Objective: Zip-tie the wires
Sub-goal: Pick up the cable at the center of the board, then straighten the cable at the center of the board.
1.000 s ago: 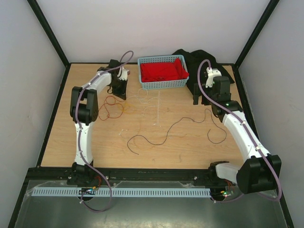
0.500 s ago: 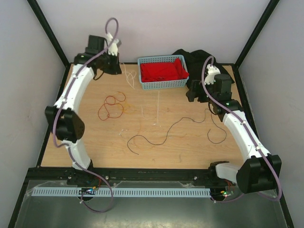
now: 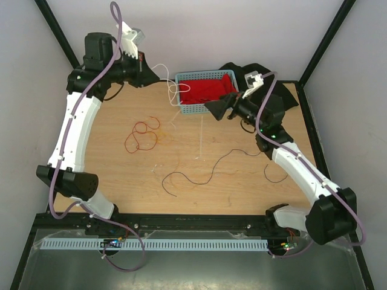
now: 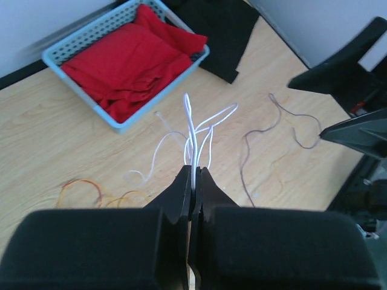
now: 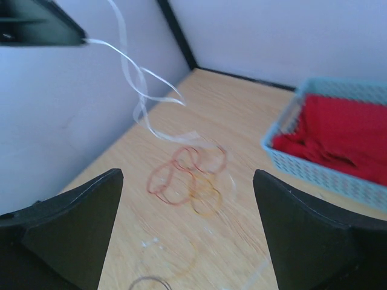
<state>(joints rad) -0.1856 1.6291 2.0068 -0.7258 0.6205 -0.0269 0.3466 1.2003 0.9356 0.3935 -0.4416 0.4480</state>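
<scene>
1. A pale wood worktop point(image 3: 242, 181) is boxed in by lilac-white walls point(image 3: 199, 36). A blue basket point(image 3: 205, 109) of red cloth point(image 3: 202, 90) sits at upper centre.
2. The wires point(image 3: 142, 136) lie loose at centre left and lower centre, and the zip tie point(image 3: 199, 138) lies straight at centre.
3. The left hand point(image 4: 193, 175), raised at upper left, is pinched tight on thin white strands point(image 4: 192, 130).
4. The right hand point(image 5: 186, 181), right of centre, gapes wide and grips nothing.

Cloth point(image 3: 202, 90) in basket point(image 3: 203, 109), table point(image 3: 242, 187) far edge; zip tie point(image 3: 199, 136) before basket; coiled wires point(image 3: 142, 136) left of tie.
</scene>
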